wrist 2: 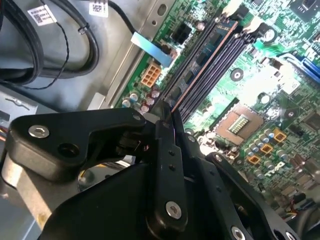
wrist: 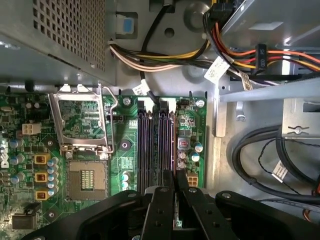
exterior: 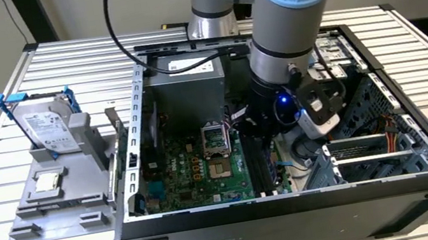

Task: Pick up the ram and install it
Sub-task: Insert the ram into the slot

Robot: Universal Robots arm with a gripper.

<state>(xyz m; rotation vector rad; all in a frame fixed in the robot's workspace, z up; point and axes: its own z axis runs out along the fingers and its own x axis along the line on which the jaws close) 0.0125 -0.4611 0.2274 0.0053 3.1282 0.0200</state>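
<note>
Exterior view: the arm reaches down into the open computer case (exterior: pixel 132 171), its gripper (exterior: pixel 262 141) low over the green motherboard (exterior: pixel 197 174), at about three o'clock from the open processor socket (exterior: pixel 214 140). In the second wrist view the fingers (wrist 2: pixel 167 150) are clamped on the ram (wrist 2: pixel 200 70), a thin stick seen edge-on, running along the black memory slots (wrist 2: pixel 220 62). In the first wrist view the gripper (wrist: pixel 175 192) sits over the slots (wrist: pixel 155 145). The hard drive (exterior: pixel 48 128) stands outside the case at nine o'clock
</note>
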